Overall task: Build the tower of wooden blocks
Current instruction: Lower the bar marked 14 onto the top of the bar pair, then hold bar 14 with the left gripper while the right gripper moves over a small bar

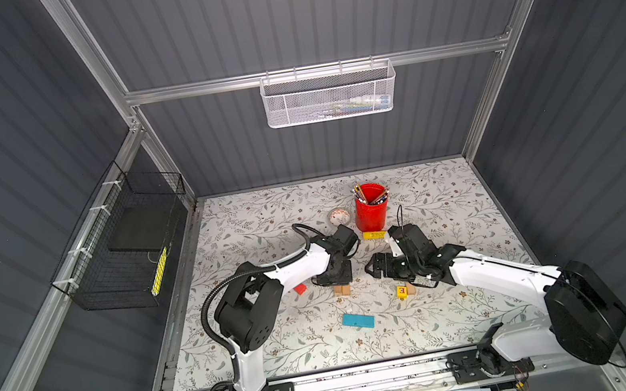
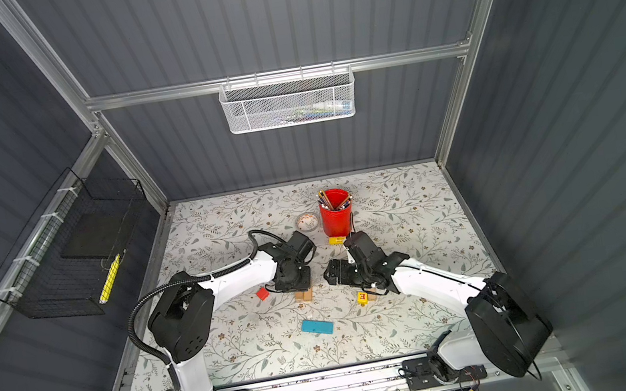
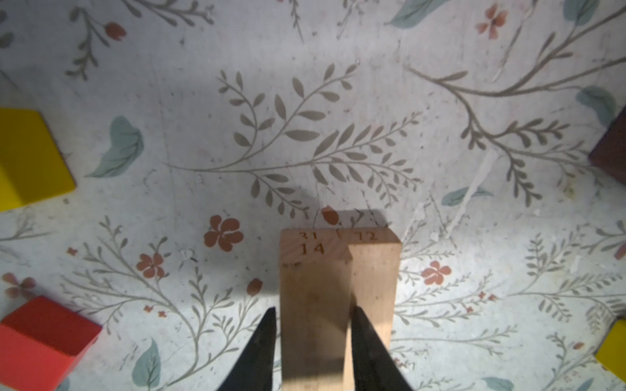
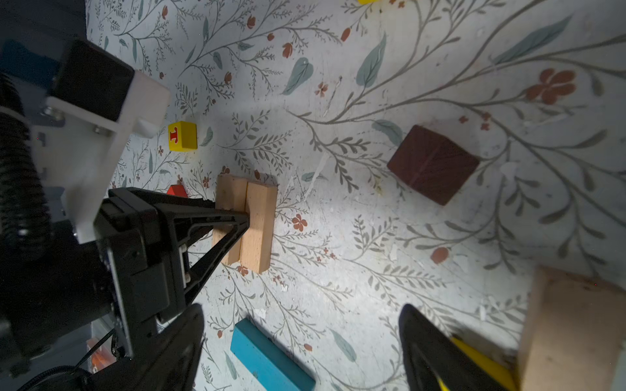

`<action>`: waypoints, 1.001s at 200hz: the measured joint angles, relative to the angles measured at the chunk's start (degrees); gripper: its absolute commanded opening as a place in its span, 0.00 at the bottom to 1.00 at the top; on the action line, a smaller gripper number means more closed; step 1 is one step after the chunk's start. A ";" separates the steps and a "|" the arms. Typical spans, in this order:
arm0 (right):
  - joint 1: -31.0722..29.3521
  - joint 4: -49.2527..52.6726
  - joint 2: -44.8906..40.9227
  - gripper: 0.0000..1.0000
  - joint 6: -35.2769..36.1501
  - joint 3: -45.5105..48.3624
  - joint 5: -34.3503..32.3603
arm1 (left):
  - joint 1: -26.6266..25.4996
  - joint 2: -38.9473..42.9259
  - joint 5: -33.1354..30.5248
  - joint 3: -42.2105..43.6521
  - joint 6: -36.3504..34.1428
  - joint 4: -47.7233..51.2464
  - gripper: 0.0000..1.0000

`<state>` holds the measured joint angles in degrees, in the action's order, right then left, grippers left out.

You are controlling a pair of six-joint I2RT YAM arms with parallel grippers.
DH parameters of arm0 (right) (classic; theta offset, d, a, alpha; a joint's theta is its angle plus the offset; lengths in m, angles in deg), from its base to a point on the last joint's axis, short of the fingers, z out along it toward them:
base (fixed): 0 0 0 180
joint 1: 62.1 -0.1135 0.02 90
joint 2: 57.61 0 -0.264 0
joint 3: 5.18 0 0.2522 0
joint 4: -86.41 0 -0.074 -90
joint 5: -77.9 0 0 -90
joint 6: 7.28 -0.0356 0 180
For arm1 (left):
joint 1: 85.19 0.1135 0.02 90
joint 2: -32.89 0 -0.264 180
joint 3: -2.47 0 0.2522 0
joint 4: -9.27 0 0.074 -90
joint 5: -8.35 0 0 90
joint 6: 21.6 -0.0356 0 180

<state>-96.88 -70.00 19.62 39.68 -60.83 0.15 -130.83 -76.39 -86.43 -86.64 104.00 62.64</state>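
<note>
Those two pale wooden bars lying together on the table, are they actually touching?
Touching. The right wrist view shows the tan bars side by side, long faces flush, with no gap along the seam.

Grey ribbed walls (image 1: 318,15) in an aluminium frame (image 1: 203,88) enclose a floral tabletop (image 1: 255,213), with a white mesh basket (image 1: 330,95) hanging behind.

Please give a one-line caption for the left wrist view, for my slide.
Left gripper straddles one tan bar, lying right beside a second tan bar.
</note>
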 measured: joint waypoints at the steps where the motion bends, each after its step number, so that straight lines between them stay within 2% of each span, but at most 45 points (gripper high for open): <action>1: 0.00 0.00 0.00 0.89 0.00 0.00 0.00 | 0.00 0.00 0.00 0.00 0.00 0.00 0.38; 43: 0.00 0.00 -0.33 0.90 0.00 0.00 0.00 | 0.00 0.31 0.13 0.00 0.02 0.02 0.39; 116: 0.28 1.88 -1.79 0.90 0.70 -0.02 -0.50 | 0.00 6.49 0.11 0.33 0.83 0.07 0.53; 200: 1.03 16.59 -5.92 0.91 2.45 -0.81 -9.05 | 0.00 20.20 -0.63 10.29 0.70 -5.38 0.70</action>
<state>-95.85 -53.41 13.69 42.12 -61.64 -8.90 -130.83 -56.19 -87.06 -76.35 104.70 57.26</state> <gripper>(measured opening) 0.905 0.673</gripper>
